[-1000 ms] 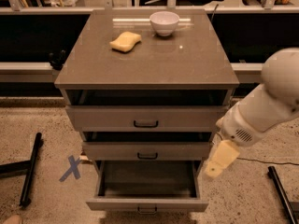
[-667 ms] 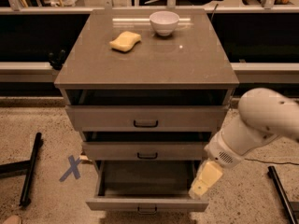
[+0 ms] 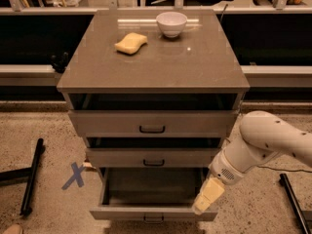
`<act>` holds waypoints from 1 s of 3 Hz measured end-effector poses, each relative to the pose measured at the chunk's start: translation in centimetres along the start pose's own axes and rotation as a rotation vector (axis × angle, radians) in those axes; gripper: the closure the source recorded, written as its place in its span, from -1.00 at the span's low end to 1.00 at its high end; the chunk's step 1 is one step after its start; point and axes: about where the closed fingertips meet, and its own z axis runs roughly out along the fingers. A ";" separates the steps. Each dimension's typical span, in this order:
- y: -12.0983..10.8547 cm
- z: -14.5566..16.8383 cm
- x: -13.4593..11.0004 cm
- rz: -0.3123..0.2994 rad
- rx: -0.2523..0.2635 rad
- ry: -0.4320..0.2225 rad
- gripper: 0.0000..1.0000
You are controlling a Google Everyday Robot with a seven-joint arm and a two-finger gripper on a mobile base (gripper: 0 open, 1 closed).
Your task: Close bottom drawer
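The bottom drawer (image 3: 122, 212) is pulled far out of the grey-beige cabinet and looks empty inside; its small dark handle sits at the front panel's lower edge. My gripper (image 3: 206, 197), with cream-coloured fingers, hangs from the white arm at the drawer's right front corner, just above or against its front rim. The middle drawer (image 3: 153, 157) and the top drawer (image 3: 152, 123) are each pulled out a little.
A yellow sponge (image 3: 130, 43) and a white bowl (image 3: 171, 23) sit on the cabinet top (image 3: 195, 67). A blue X (image 3: 74, 175) is taped on the speckled floor at the left. Black bars lie on the floor at far left (image 3: 32, 177) and far right (image 3: 294, 200).
My arm has swung down and to the left, bringing the gripper from beside the middle drawer to the bottom drawer's right front corner. The drawers have not moved.
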 end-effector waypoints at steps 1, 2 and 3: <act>-1.0 2.2 0.9 0.025 0.000 0.039 -1.00; -2.9 10.0 4.2 0.072 -0.052 0.103 -1.00; -4.3 17.4 7.7 0.137 -0.135 0.136 -1.00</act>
